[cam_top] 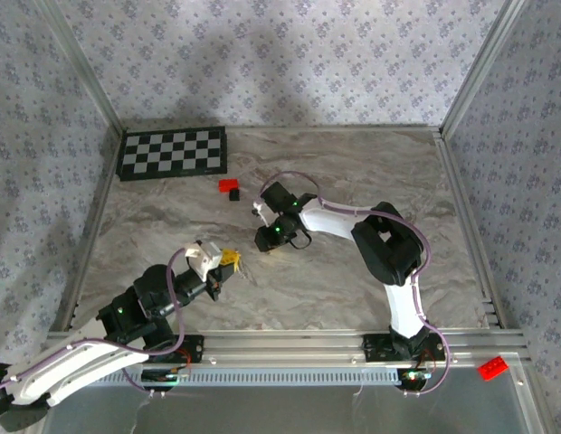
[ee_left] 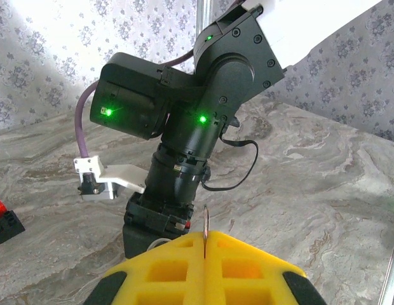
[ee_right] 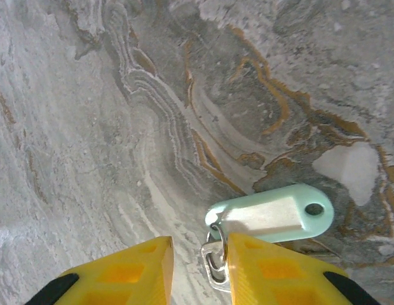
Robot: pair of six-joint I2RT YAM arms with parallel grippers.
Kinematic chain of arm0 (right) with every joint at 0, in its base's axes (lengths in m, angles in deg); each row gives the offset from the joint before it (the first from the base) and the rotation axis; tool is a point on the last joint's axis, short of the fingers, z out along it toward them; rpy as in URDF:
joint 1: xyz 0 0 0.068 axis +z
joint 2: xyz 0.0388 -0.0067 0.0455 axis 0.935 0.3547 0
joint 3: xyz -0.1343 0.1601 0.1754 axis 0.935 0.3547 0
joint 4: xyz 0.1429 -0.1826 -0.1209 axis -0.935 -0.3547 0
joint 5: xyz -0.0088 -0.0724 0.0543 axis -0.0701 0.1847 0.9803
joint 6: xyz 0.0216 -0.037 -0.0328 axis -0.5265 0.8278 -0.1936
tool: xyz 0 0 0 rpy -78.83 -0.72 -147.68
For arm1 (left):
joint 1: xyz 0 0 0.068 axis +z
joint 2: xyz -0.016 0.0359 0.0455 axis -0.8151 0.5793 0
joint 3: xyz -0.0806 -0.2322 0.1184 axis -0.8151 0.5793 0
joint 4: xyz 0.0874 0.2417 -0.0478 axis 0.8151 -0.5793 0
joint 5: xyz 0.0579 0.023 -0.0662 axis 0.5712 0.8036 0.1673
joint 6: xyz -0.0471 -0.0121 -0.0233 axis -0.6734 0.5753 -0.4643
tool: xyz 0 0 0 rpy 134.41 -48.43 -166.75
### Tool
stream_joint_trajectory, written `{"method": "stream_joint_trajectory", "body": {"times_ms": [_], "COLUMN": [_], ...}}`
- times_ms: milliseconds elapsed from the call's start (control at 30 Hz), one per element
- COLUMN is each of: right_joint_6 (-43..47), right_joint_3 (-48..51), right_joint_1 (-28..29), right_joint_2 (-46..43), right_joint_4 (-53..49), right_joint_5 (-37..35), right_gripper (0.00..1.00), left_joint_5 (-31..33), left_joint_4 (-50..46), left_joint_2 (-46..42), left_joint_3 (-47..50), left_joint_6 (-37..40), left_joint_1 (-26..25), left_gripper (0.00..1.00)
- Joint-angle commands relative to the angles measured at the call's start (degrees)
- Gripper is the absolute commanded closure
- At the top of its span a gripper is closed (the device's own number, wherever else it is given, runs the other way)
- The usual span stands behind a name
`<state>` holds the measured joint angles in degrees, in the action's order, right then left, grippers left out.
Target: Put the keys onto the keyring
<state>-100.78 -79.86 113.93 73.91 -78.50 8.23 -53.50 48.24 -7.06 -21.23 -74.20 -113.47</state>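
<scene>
Watching remotely, I saw the left gripper (ee_left: pixel 204 244) clenched on a thin metal sliver (ee_left: pixel 205 219), edge-on. The right gripper (ee_right: pixel 200 244) stood parted around the silvery keyring clasp, which was ringed to a mint tag (ee_right: pixel 273 216) on the marble table (ee_right: pixel 89 127).

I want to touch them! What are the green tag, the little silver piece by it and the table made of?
Green tag: looks like smooth matte plastic, evenly coloured with a moulded hole. Silver piece: probably metal, pale and shiny-edged. Table: marble-patterned and smooth; real stone or print, I cannot tell.
</scene>
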Motion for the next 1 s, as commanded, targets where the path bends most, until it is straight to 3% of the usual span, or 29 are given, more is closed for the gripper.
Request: {"method": "stream_joint_trajectory", "body": {"times_ms": [0,967], "right_joint_6": [1.06,2.21], "right_joint_3": [-1.49,-4.91], "right_joint_1": [0.35,1.04], "right_joint_2": [0.78,2.83], "right_joint_4": [-2.71,-5.11], "right_joint_5": [-1.21,-2.45], "right_gripper": [0.71,0.79], "left_joint_5": [0.74,0.92], "left_joint_4": [2.89,2.70], "left_joint_2": [-1.16,-1.87], "left_joint_3": [-0.02,-0.20], "left_joint_6": [-0.34,0.44], "left_joint_1": [0.41,0.43], "left_gripper": [1.00,1.00]}}
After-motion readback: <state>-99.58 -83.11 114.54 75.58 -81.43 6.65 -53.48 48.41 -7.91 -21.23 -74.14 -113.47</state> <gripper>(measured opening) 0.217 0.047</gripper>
